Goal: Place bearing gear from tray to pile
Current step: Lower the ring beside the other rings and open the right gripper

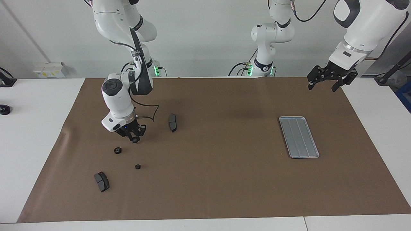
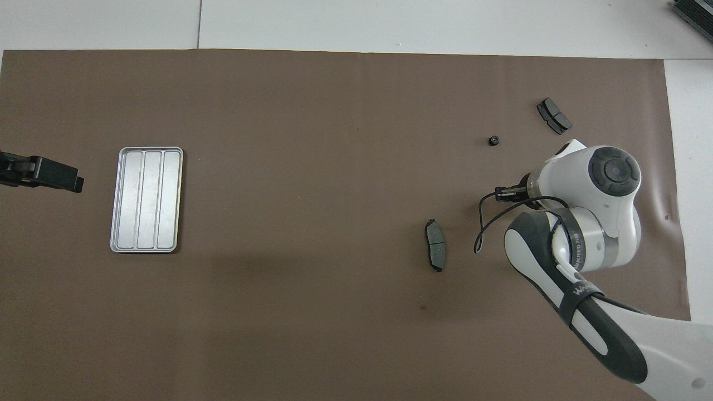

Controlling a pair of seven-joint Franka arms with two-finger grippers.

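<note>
Facing view shows a brown mat [image 1: 224,179] covering the table [image 1: 38,134], with the tray [image 1: 299,137] lying bare toward the left arm's end. Toward the right arm's end the pile is scattered: one brake pad [image 1: 172,122] beside the right arm, another brake pad [image 1: 101,181] farthest from the robots, and two small bearing gears [image 1: 118,150] [image 1: 137,166] between them. The right tool [image 1: 135,140] hangs low over the mat just beside the nearer gear, pinched narrowly on a small dark bearing gear. The left tool [image 1: 324,84] waits spread wide over the mat's edge, holding nothing.
</note>
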